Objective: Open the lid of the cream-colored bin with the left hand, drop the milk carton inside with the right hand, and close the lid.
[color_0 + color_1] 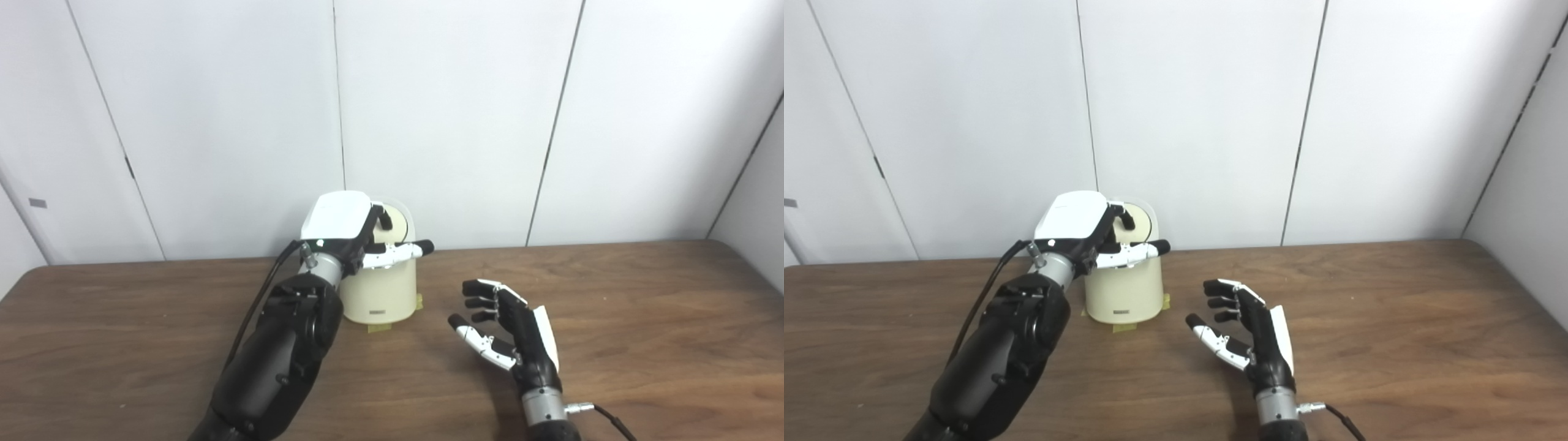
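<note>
The cream-colored bin (381, 295) stands on the wooden table (643, 306), left of centre and near the wall. Its lid (399, 224) is raised to nearly upright at the back. My left hand (343, 231) is over the bin's top, its fingers hooked on the lid and its thumb stretched across the rim to the right. My right hand (508, 331) hovers low over the table to the right of the bin, open, palm turned left, holding nothing. No milk carton shows in either view; the bin's inside is hidden.
Yellow tape pieces (380, 328) mark the bin's foot on the table. A white panelled wall (459, 122) runs right behind the bin. My left forearm (275, 361) crosses the table in front of the bin's left side.
</note>
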Motion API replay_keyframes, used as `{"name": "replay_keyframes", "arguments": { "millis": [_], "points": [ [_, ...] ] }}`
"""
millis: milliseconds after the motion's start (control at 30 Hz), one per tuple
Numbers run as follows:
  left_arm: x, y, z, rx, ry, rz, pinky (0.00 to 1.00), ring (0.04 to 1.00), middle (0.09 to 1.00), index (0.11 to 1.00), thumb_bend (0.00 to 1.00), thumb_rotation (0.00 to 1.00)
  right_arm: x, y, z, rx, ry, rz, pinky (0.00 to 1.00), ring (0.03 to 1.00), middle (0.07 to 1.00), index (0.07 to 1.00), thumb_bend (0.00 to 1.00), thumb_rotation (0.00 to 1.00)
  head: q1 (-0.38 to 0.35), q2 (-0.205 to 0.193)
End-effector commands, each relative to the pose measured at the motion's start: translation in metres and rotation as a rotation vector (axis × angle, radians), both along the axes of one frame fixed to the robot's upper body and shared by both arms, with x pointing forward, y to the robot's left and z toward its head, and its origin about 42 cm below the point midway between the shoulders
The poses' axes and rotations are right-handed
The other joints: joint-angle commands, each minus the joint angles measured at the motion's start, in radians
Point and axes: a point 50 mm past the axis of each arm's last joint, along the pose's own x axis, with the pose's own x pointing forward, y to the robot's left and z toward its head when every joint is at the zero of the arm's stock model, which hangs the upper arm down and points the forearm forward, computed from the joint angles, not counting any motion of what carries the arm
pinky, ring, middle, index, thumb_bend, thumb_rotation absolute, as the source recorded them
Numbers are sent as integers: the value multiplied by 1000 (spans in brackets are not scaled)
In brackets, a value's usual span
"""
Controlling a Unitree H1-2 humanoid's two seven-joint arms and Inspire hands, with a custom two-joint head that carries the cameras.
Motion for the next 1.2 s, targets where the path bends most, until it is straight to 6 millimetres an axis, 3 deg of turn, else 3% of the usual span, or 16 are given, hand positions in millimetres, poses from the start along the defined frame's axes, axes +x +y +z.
{"name": "replay_keyframes", "arguments": {
  "millis": [0, 133, 233, 300, 367, 500, 767, 900, 967, 1067, 1167],
  "points": [
    [4, 6, 0, 25, -10, 11, 882, 471, 431, 656, 779, 935, -12, 4, -15, 0, 35, 8, 507, 622, 656, 664, 339, 223, -1, 0],
    [1, 6, 2, -23, -26, 7, 876, 499, 464, 663, 772, 922, -11, 4, -15, 2, 30, 8, 545, 647, 674, 664, 338, 217, -1, 0],
    [-2, 5, 6, -152, -101, 13, 880, 562, 512, 685, 696, 843, -11, 4, -14, 9, 33, 5, 547, 651, 677, 663, 341, 212, 4, -2],
    [-5, 4, 8, -275, -214, 7, 763, 611, 608, 661, 613, 752, -11, 4, -15, 11, 39, 5, 553, 656, 678, 665, 345, 217, 4, -2],
    [-7, 4, 10, -371, -295, -8, 712, 632, 640, 665, 553, 742, -10, 3, -15, 7, 33, 7, 561, 659, 680, 666, 344, 223, 4, -2],
    [-16, 1, 21, -483, -416, -29, 663, 624, 673, 696, 480, 752, -10, 3, -16, 5, 30, 5, 562, 662, 682, 667, 341, 243, 7, -3],
    [-37, 9, 39, -644, -540, -89, 490, 600, 651, 674, 389, 608, -9, 3, -17, 14, 32, 4, 576, 670, 686, 667, 349, 240, 4, -4],
    [-49, 24, 38, -775, -580, -118, 514, 646, 691, 692, 348, 557, -8, 2, -18, 16, 28, 8, 592, 680, 694, 673, 337, 245, 4, -3],
    [-55, 31, 34, -842, -571, -123, 535, 667, 704, 694, 329, 578, -8, 1, -17, 13, 28, 9, 594, 680, 694, 676, 332, 257, 3, -3],
    [-67, 46, 24, -953, -522, -116, 572, 690, 717, 716, 306, 757, -8, 0, -17, 9, 26, 8, 594, 673, 690, 678, 318, 279, 0, -8],
    [-78, 57, 7, -1065, -480, -101, 655, 751, 764, 759, 255, 804, -8, -1, -17, 8, 26, 2, 596, 673, 687, 675, 312, 305, -1, -8]
  ]
}}
